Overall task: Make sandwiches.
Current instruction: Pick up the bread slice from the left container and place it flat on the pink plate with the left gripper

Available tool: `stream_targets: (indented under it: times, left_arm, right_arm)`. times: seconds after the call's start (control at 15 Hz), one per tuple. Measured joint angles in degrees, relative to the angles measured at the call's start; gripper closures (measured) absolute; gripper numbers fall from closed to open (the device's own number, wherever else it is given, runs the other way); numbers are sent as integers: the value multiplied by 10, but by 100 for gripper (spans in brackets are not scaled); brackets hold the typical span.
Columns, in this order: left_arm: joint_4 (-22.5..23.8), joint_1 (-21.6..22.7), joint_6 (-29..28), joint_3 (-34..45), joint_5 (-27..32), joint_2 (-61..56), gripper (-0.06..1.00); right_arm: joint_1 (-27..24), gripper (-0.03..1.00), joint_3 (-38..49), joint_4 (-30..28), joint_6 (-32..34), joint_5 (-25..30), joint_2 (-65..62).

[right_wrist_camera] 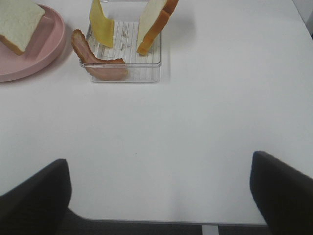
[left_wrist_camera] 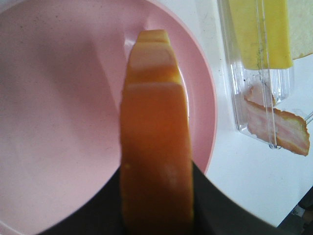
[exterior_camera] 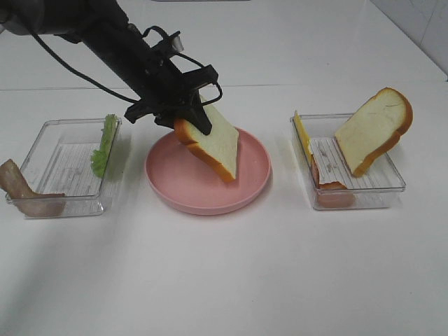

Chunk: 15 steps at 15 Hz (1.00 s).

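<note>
I get bright, even light from overhead; the table (exterior_camera: 224, 280) is near white and dims slightly at the lower left of the high frame. Shadows are soft, one under the plate (exterior_camera: 178, 187) at its lower rim. My left wrist picture is blurred: the bread (left_wrist_camera: 154, 147) sits too close, smeared orange. The right wrist picture is crisp, its fingers (right_wrist_camera: 34, 200) dark and soft-edged.

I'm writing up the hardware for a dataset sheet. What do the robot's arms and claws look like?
The left arm is matte black and tubular, with thin black cables looping beside it. The left claw is black and angular. Of the right claw only two dark, rounded fingers show; its arm is out of view. No markings are visible.
</note>
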Motion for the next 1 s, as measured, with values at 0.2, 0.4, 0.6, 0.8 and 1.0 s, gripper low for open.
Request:
stream_targets:
  times: [0.2,0.4,0.6,0.8,1.0]
  left_arm:
    - [-16,-4,2,0,-10,22,74]
    - [-41,-5,2,-3,-17,42,74]
    - [-45,-5,6,-4,-17,49,74]
    - [-44,-5,6,-5,-14,51,74]
    - [-34,-5,6,-5,-6,52,52]
  right_arm:
    - [0,1,0,0,0,0,0]
    - [0,1,0,0,0,0,0]
    - [0,1,0,0,0,0,0]
    - [0,1,0,0,0,0,0]
    - [0,1,0,0,0,0,0]
